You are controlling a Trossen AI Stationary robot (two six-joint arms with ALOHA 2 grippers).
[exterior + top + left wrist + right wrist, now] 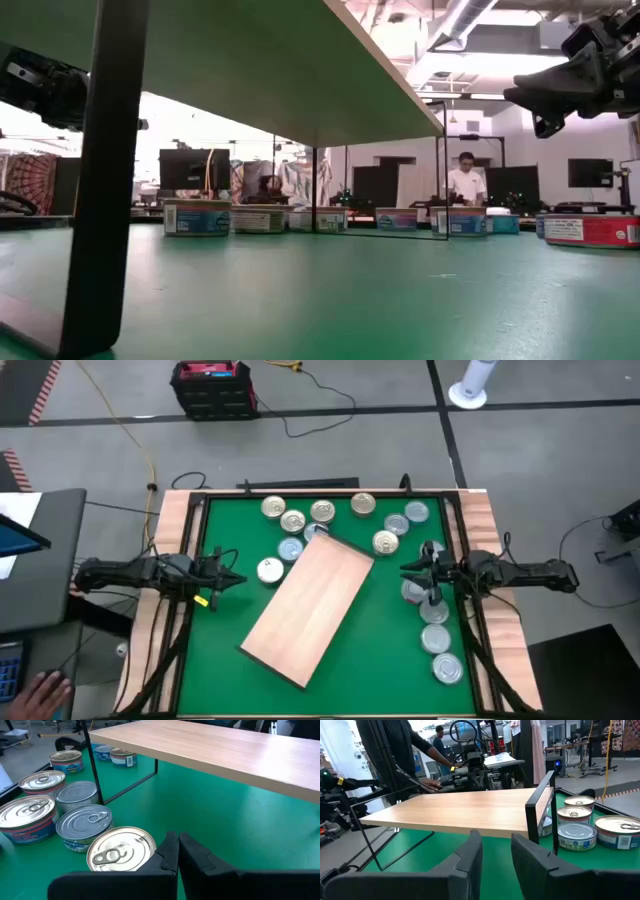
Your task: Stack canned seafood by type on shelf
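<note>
Two claws hover over the green desk [400,650], neither holding anything: the left claw [238,582] is clenched at the left edge, the right claw [408,570] stands slightly parted at the right. Between them the shelf [310,608] sits diagonally, bare, with the tins [322,512] clustered beyond its far end and along the right side.

Cam setup, 4 views:
- High: overhead, straight down; whole table [400,630] covered.
- Low: at tabletop level, under the shelf [300,70], room seen beyond.
- L wrist: close, low, aimed toward 3 o'clock at shelf and tins [82,822].
- R wrist: close, aimed toward 9 o'clock.

Shelf is shared by all views.
</note>
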